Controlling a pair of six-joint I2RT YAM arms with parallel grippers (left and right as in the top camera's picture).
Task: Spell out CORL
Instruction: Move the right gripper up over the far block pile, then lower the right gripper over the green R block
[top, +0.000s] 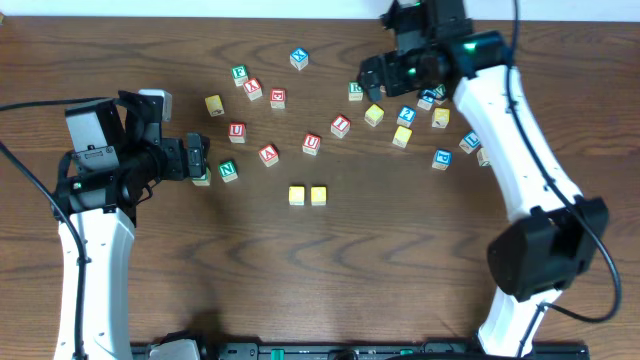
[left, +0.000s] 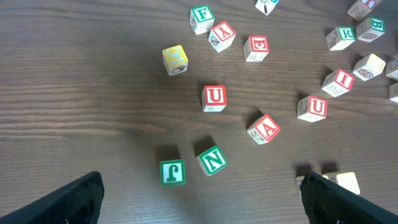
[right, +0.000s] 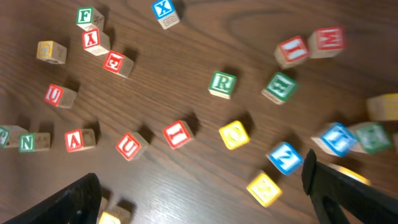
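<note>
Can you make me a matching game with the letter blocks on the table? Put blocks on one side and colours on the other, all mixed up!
Blocks:
1. X block
2. R block
3. A block
4. two blocks side by side, apart from the scattered ones

Colours:
a. red letter
b. yellow faces
c. green letter
d. blue letter

Pairs: 1-d, 2-c, 3-a, 4-b
</note>
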